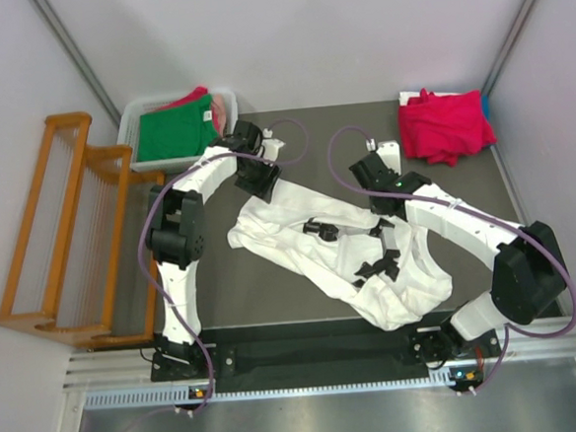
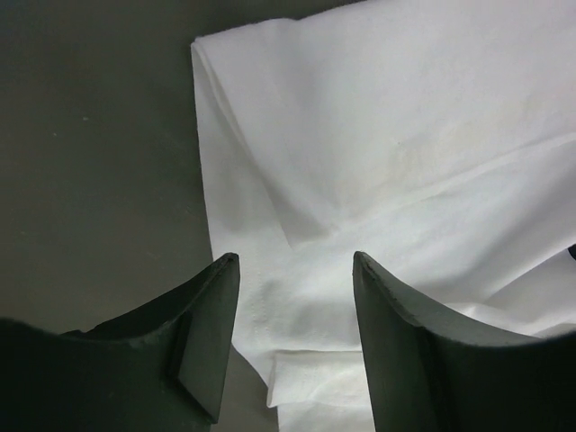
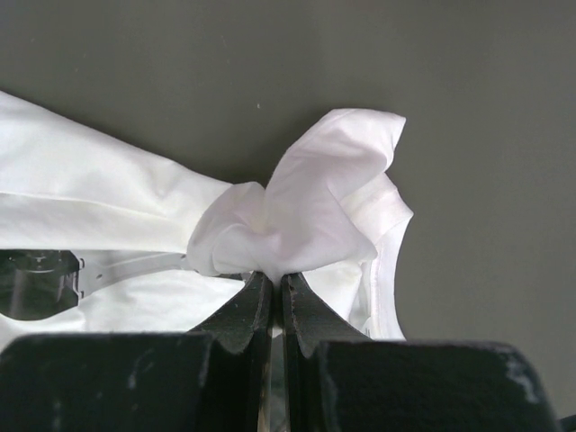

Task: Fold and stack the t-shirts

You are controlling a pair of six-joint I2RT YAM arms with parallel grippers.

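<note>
a: start at the right tool (image 3: 274,279). what's it doing?
b: clenched, grasping a bunched corner of the white t-shirt (image 3: 306,202). the cloth puffs out just beyond the fingertips. i'd judge it pins that end so the shirt can be drawn flat.
a: and the left tool (image 2: 295,265)?
b: released. its fingers (image 2: 211,333) stand apart with nothing gripped, poised over a doubled edge of the same shirt. the edge runs between them and on away from the tool. bare tabletop (image 2: 90,135) lies to the left of that edge.
a: why there?
b: a guess: it's lined up to take the edge, so both ends are held before a fold.
a: where does the shirt lie overall?
b: from above it sprawls crumpled across the middle of the tabletop, slanting from far left to near right between the two arms. it's not yet folded.
a: the other shirts?
b: the green t-shirt (image 1: 175,130) sits in the white basket (image 1: 127,138) at the far left, with a bit of red behind it. the red t-shirts (image 1: 445,126) are heaped at the far right, well apart from either tool. the orange rack (image 1: 62,232) stands off the left side.
a: progress?
b: early, i'd say. the white one lies loose.
</note>
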